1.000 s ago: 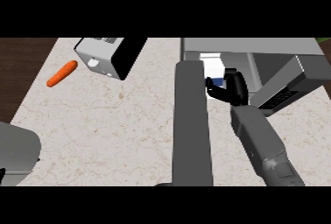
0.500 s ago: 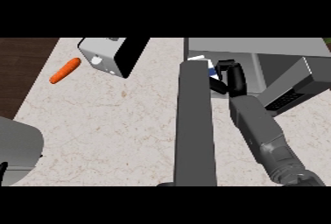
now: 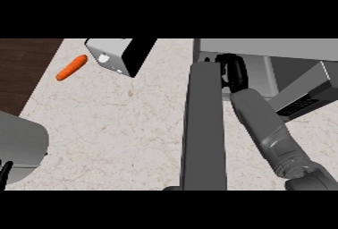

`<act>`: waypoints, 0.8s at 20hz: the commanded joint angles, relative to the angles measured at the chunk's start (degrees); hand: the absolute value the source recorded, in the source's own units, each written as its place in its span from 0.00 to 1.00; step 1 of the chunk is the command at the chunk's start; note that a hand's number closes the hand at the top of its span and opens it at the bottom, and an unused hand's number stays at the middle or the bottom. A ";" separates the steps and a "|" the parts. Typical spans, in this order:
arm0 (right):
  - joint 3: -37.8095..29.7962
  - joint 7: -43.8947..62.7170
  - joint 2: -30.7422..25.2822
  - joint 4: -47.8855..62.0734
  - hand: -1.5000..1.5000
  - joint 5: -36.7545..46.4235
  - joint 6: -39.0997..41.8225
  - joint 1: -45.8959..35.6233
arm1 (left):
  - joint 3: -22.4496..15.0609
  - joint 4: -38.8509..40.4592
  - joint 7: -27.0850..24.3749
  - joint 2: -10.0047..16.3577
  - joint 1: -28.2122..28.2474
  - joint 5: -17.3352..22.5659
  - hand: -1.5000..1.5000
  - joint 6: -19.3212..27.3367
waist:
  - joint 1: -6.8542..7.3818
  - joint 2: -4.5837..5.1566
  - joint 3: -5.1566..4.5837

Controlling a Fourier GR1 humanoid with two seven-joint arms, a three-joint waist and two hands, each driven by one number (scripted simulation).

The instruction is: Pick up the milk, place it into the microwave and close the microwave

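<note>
The microwave (image 3: 277, 47) stands at the counter's back right. Its door (image 3: 203, 129) is swung wide open and juts toward me as a long dark grey slab. My right forearm runs up beside the door, and my right hand (image 3: 233, 71) sits just inside the microwave's opening with its fingers curled. The milk carton is hidden behind the door. At the lower left edge only the grey forearm and a black sliver of my left hand (image 3: 5, 172) show.
An orange carrot (image 3: 71, 67) lies at the counter's back left, near the dark wood edge. A grey box with a black face (image 3: 122, 54) stands beside it. The microwave's button panel (image 3: 305, 96) juts out right of my right arm.
My right hand has carried the blue and white milk carton forward into the microwave's opening, and the carton no longer shows. The left arm has stayed at the lower left.
</note>
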 commanded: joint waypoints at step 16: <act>-3.23 1.13 -6.64 4.20 1.00 -0.26 -7.53 0.36 | -0.93 3.04 0.16 0.71 -4.24 -1.60 0.00 -0.53 | 2.11 1.83 0.21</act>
